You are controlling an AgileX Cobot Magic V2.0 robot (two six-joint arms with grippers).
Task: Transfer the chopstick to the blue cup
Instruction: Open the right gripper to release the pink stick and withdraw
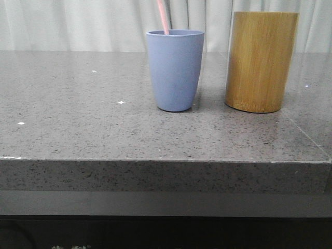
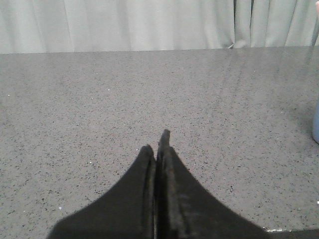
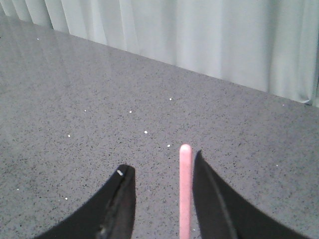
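Chopstick (image 1: 163,18) stands in blue cup (image 1: 175,70), mid-table.

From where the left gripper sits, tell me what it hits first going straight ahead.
Likely nothing on the way: the shut left gripper faces bare gray countertop up to the curtain. The blue cup sits off at the edge.

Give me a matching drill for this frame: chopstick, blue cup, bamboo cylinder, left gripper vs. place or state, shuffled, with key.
Things:
1. chopstick
2. blue cup
3. bamboo cylinder
4. left gripper

Place or state:
A. fingers closed together, nothing between them
B. stands at the table's right side, tallest container
C. pink, sticking up out of a container's rim
D. stands mid-table, left of the other container

Pairs: 1-C, 2-D, 3-B, 4-A
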